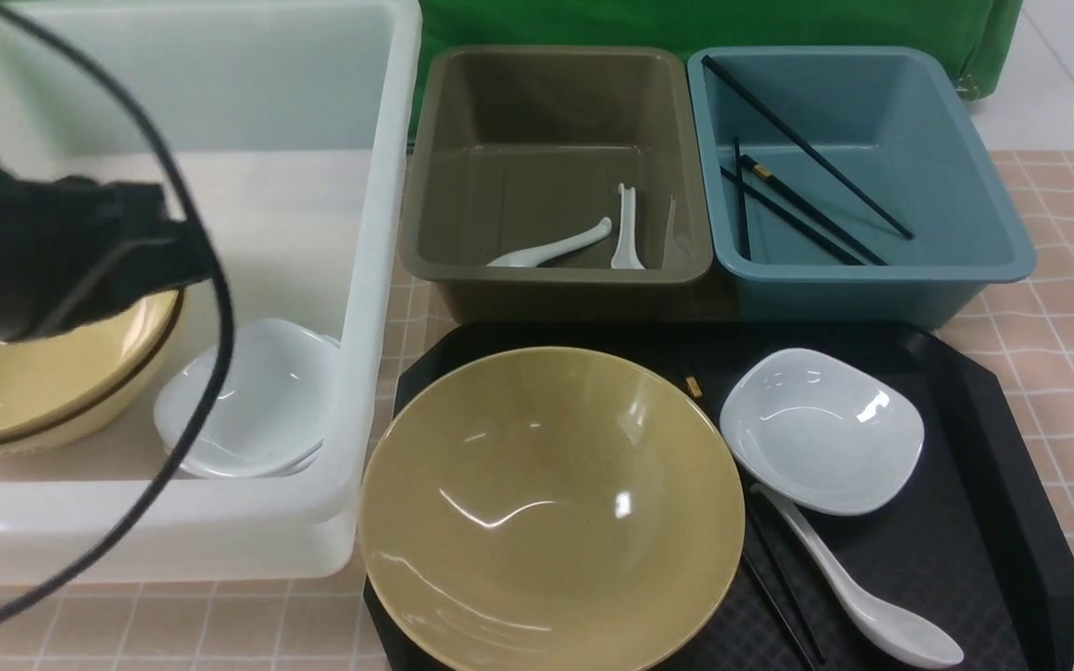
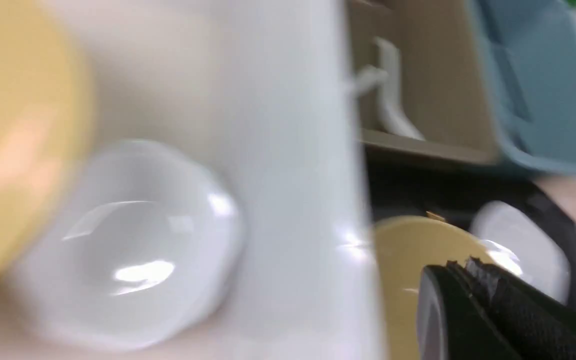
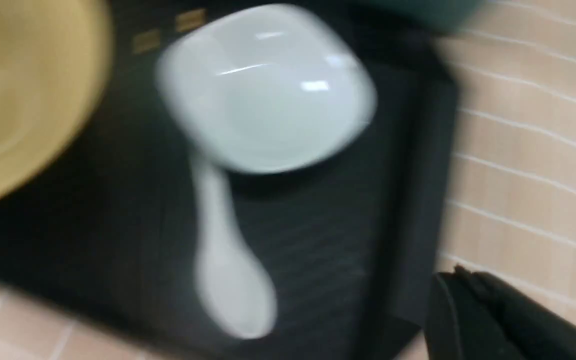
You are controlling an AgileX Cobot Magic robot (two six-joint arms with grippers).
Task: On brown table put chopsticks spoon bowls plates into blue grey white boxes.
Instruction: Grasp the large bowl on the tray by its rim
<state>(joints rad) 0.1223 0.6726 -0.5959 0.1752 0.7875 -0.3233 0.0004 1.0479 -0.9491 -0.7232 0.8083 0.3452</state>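
Bowl (image 1: 52,382) inside white box (image 1: 378,233), just beside small white plate (image 1: 253,396). Second bowl (image 1: 551,508) on black tray (image 1: 975,559), along with second plate (image 1: 821,431), spoon (image 1: 859,596) and chopsticks (image 1: 779,601) partly hidden beneath. Two more spoons (image 1: 556,247) in grey box (image 1: 537,102); more chopsticks (image 1: 807,149) in blue box (image 1: 873,102). Everything on brown surface (image 1: 1059,308). Left hand (image 1: 173,247) over white box, closed, nothing visibly held. Right hand (image 3: 483,320) near tray's edge, closed, nothing visibly gripped.

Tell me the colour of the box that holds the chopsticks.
Teal blue. The box with the black chopsticks shows best in the front view.
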